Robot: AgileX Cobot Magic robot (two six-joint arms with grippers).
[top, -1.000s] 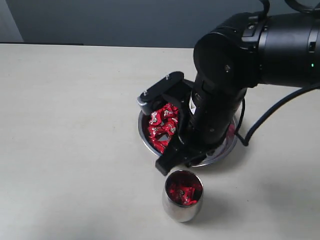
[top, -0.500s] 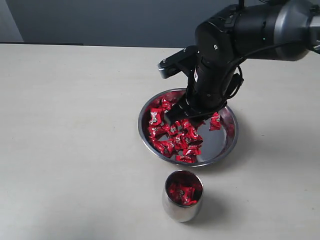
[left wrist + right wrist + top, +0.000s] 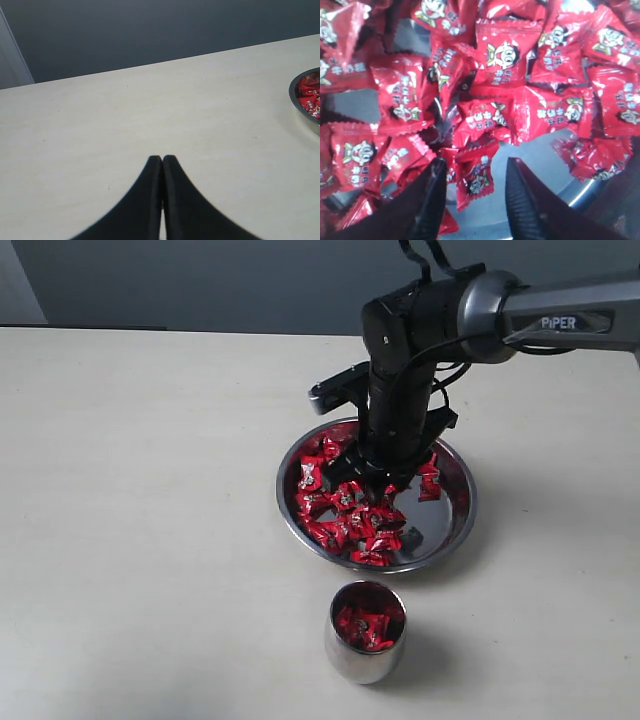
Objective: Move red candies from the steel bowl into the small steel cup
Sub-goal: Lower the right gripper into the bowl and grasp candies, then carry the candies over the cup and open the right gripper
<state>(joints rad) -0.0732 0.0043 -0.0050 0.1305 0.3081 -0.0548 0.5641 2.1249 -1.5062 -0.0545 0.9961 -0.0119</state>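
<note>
Steel, bright and mirror-like: a wide, shallow, round steel bowl [image 3: 470, 502] sits on a pale cream desk [image 3: 150, 490]. Inside it lie many small red candies [image 3: 345, 515] in crinkly foil wrappers, heaped mostly on the half of the bowl nearer the left arm's side, with one or two lying apart toward the opposite rim. Bare metal shows on the bowl's floor beyond the heap. A small, handle-less, egg-sided steel cup [image 3: 360, 660] stands upright just outside the bowl, on its camera-near side in the exterior view, not touching the rim. A few more red wrappers show inside the cup. A black arm [image 3: 400, 370] with a grey link marked PIPER reaches down into the bowl from above. The right hand [image 3: 375, 472] is low over the middle of the heap. Right wrist view: right hand [image 3: 476, 165] with its two black ribbed fingers [image 3: 432, 200] spread apart, tips down among the wrappers, one candy [image 3: 477, 177] lying loose between them with bowl floor [image 3: 540, 145] beside it, nothing clamped. Wrappers bear a white cartoon face. Left wrist view: left hand [image 3: 161, 159] with fingers pressed together, empty, over bare desk well apart from the bowl. Only a piece of the bowl's rim [image 3: 295, 102] and a few candies [image 3: 307, 92] show there.
</note>
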